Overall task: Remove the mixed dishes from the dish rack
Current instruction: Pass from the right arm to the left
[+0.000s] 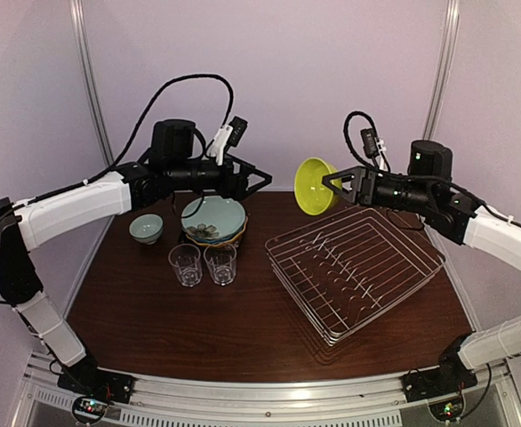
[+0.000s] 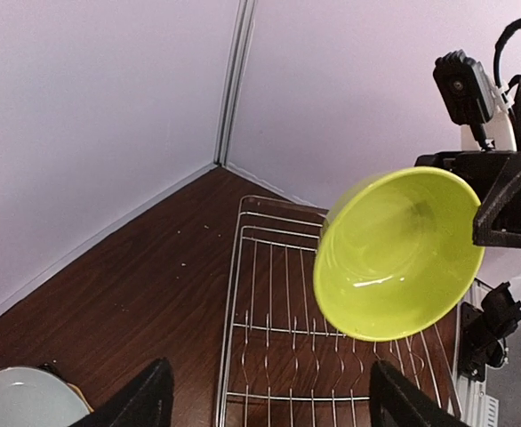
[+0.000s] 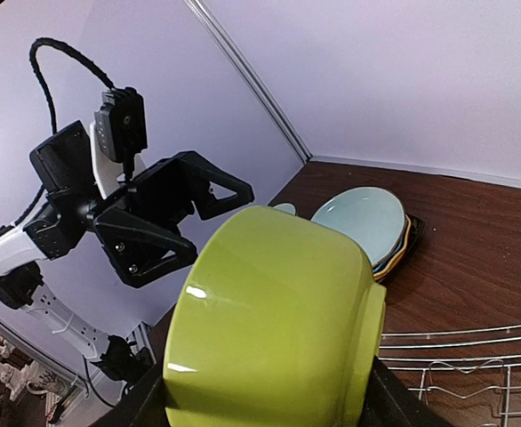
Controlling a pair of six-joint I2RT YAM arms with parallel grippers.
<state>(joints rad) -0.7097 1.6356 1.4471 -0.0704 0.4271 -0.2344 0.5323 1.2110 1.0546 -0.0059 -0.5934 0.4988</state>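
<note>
The large silver wire dish rack [image 1: 367,267] sits askew on the dark brown wooden desk [image 1: 198,329], with one corner turned towards the arm bases. Left of the rack a clear drinking glass [image 1: 220,263] stands upright, and a second clear glass [image 1: 185,264] stands just beside it on the side away from the rack. Behind them is a stack of round plates with a pale teal one on top [image 1: 213,218], and a small pale bowl [image 1: 146,228] sits further left.

Above the rack's far left corner, the right gripper [image 1: 334,184] is clenched around the outside of a round yellow-green bowl [image 1: 310,187], held clear of the wires. The bowl is tipped on its side with its axis roughly level: the mouth faces left, away from the rack, and the foot points back at the right arm. The left gripper [image 1: 259,178] hangs left of the rack above the plates, jaws spread wide and grasping nothing (the right wrist view shows it apart from the bowl).
</note>
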